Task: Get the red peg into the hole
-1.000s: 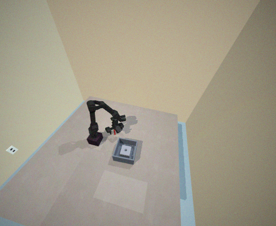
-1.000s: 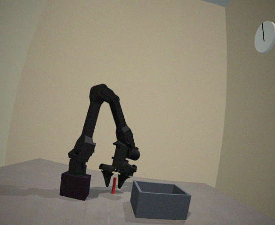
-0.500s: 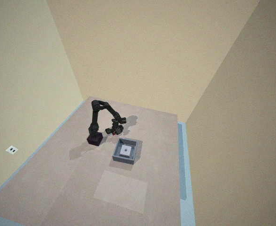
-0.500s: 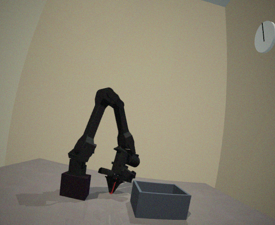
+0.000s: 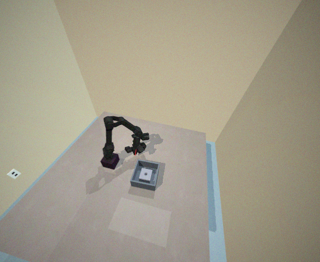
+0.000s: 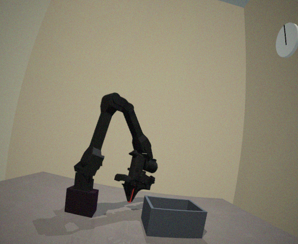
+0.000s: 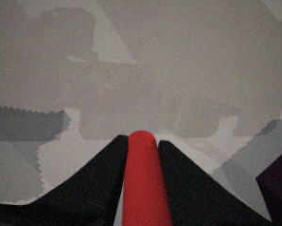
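The red peg (image 6: 131, 194) (image 7: 144, 185) is between the two black fingers of my gripper (image 5: 135, 153) (image 6: 129, 201) (image 7: 142, 147), which is shut on it. The peg leans slightly in the exterior view, and its lower end is about level with the fingertips, raised off the table. The gripper and peg are outside the open grey-blue box (image 5: 143, 186) (image 6: 174, 223), on its arm-base side and behind it. The pale plate (image 5: 142, 177) lies on the box floor, and its dark hole (image 5: 146, 174) shows no peg. The plate is hidden in the exterior view.
The arm's dark purple base block (image 5: 109, 161) (image 6: 81, 201) (image 7: 278, 190) stands left of the box in the top and exterior views. The box walls stand up on all four sides around the plate. Shadows of the arm fall across the table (image 5: 92, 225) (image 6: 109, 230).
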Action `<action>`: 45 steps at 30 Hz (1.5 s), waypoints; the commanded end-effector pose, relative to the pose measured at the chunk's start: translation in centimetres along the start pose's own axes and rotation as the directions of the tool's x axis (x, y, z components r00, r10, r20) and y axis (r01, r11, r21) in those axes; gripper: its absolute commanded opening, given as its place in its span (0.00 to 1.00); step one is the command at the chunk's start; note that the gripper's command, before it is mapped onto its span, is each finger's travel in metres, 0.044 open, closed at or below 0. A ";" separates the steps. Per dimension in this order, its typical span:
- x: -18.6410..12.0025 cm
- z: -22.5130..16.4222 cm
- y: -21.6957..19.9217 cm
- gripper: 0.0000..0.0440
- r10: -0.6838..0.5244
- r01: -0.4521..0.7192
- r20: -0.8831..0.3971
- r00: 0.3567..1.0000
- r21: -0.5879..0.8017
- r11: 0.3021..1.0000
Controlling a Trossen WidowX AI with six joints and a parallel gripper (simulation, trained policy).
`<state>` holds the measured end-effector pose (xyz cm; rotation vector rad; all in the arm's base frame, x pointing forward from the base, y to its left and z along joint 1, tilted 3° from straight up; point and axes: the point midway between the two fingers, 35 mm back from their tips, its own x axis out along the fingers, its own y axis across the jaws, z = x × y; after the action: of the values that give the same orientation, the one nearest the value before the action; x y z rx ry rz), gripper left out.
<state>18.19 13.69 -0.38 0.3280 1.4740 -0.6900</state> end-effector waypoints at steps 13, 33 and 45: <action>-5.8 5.1 0.5 0.00 0.031 -0.040 0.085 0.996 0.104 0.994; -6.7 15.0 -1.3 0.00 0.025 -0.069 0.149 0.989 0.301 0.951; -4.2 20.4 -2.6 0.00 0.039 -0.080 0.138 0.990 0.304 0.949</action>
<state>32.39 1.15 6.72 0.5545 1.2156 -0.8907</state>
